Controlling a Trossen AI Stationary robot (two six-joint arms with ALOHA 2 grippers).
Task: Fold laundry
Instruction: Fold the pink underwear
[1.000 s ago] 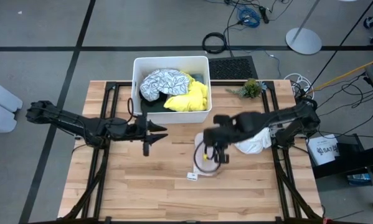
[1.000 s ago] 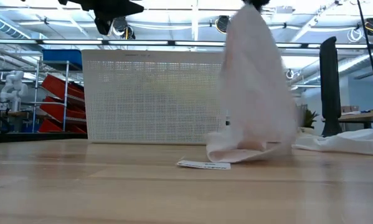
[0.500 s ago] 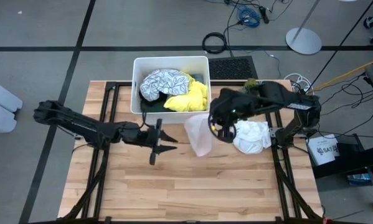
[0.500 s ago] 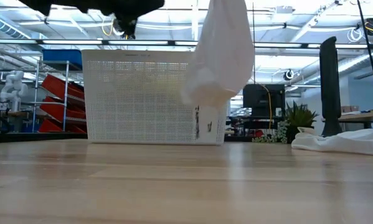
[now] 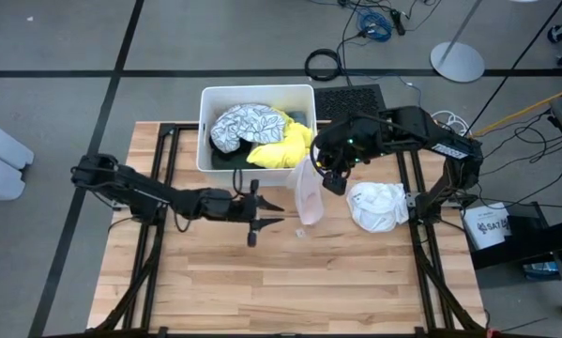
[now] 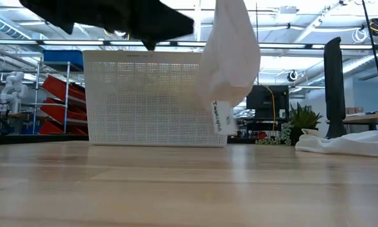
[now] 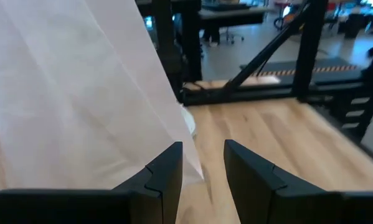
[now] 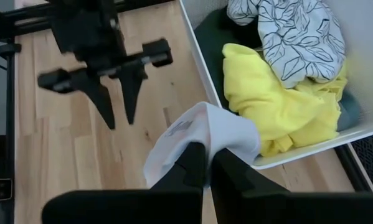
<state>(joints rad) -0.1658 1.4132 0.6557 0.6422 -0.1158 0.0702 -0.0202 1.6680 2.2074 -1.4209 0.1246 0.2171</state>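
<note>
A pale white garment (image 5: 309, 194) hangs from my right gripper (image 5: 329, 175), which is shut on it just in front of the white bin (image 5: 205, 131). In the low view the garment (image 6: 230, 57) hangs clear of the table, with a label (image 6: 221, 117) dangling at its lower end. My left gripper (image 5: 279, 212) is open and points level toward the table's right, just short of the garment (image 7: 74, 93). Nothing is between its fingers (image 7: 202, 168). In the bin lie a white garment with a grey leaf pattern (image 5: 243, 124), a yellow one (image 5: 285, 145) and a dark green one (image 5: 226, 158). My right gripper pinches the garment's top (image 8: 206, 133) between its two shut fingers, coming from above and slanting down. The cloth bunches at the fingertips; how many layers it is I cannot tell. The garment hangs slack below the fingers, clear of the table.
A crumpled white cloth (image 5: 377, 207) lies on the table at the right, below the right arm. The bin stands at the far edge, left of centre. A small plant (image 6: 300, 120) stands at the far right. The near half of the wooden table (image 5: 290, 291) is bare.
My right gripper has risen and gone toward the far edge, up to the bin, still shut. The garment, whose lower end lay on the table, has been lifted clear and now hangs free. My left gripper has gone toward the table's right and down, toward the garment.
</note>
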